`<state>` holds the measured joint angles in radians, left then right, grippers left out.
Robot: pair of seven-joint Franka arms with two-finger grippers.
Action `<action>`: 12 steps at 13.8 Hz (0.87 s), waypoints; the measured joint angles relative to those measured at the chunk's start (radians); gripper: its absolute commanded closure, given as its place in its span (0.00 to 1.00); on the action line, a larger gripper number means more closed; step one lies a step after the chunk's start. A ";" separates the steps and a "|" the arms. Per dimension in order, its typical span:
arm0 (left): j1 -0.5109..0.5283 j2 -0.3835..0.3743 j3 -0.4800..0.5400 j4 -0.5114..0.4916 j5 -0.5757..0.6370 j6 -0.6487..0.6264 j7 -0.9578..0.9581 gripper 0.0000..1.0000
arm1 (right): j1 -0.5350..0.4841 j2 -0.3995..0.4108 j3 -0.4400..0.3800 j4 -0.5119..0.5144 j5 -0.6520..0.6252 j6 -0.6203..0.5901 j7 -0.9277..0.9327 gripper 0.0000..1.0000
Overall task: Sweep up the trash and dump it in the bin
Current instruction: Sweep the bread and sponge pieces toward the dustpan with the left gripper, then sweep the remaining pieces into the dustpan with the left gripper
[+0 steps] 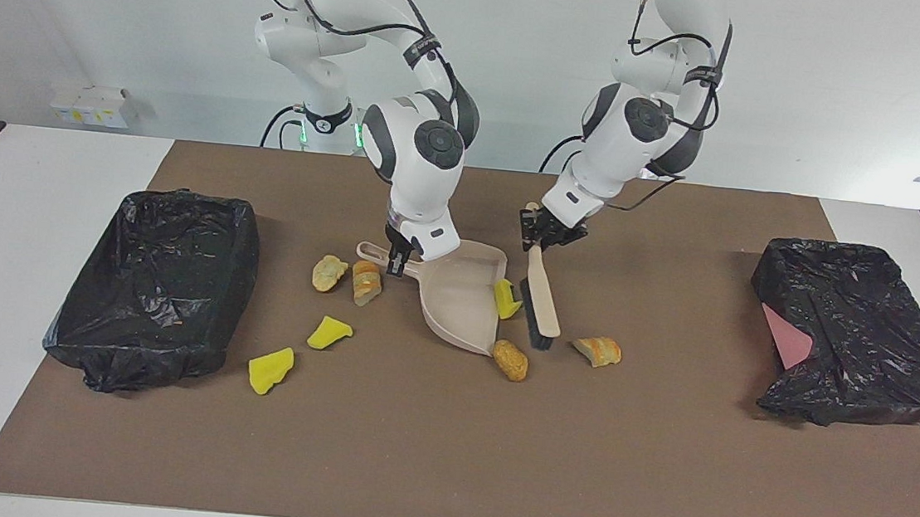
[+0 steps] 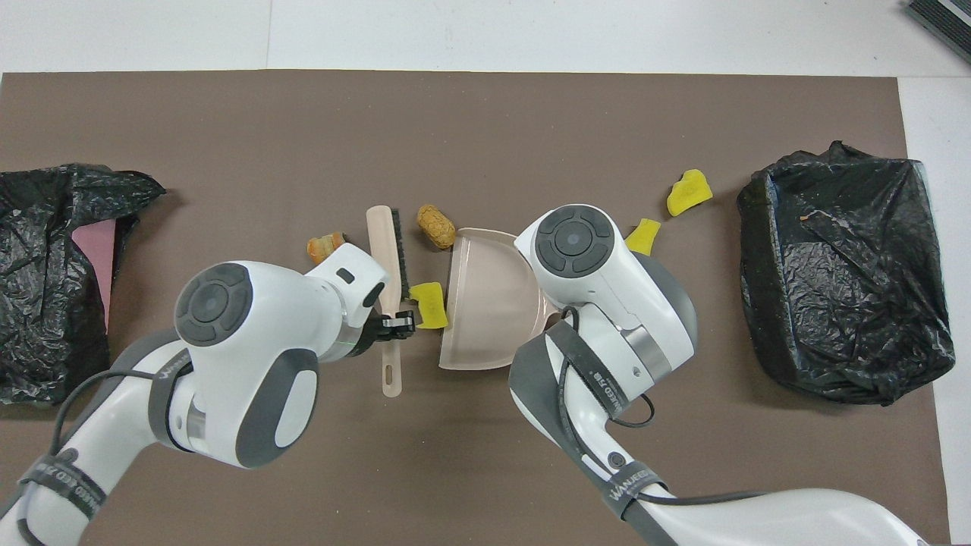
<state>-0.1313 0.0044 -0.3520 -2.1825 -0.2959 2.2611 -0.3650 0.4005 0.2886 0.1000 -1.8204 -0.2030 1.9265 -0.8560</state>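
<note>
The arm strap (image 2: 599, 379) reads "WANJEED". The left hand (image 1: 544, 234) grips the brush (image 1: 542, 295); the right hand (image 1: 399, 255) grips the dustpan (image 1: 463, 296) handle, hidden overhead. Trash (image 1: 508, 298) lies around the dustpan on the surface (image 1: 443, 449).

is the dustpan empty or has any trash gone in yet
Empty. The dustpan's tray shows bare in the overhead view; the yellow chunk sits at its open lip beside the brush, and a tan lump lies outside its corner.

Seven scraps of trash (image 1: 509, 359) — three yellow sponge chunks (image 1: 329, 333), four tan bread lumps (image 1: 366, 282), one beige dustpan (image 1: 463, 296), one brush (image 1: 542, 295), two black-bagged bins (image 1: 154, 286) — one at each end of the table, two robot arms.
</note>
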 measured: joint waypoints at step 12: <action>0.204 0.125 -0.016 0.042 0.299 -0.139 0.182 1.00 | 0.000 0.000 0.000 -0.001 0.000 0.000 0.000 1.00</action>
<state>0.0730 0.1289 -0.3676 -2.1401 0.0030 2.1216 -0.1829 0.4005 0.2886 0.1000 -1.8211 -0.2030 1.9265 -0.8560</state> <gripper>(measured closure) 0.731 0.687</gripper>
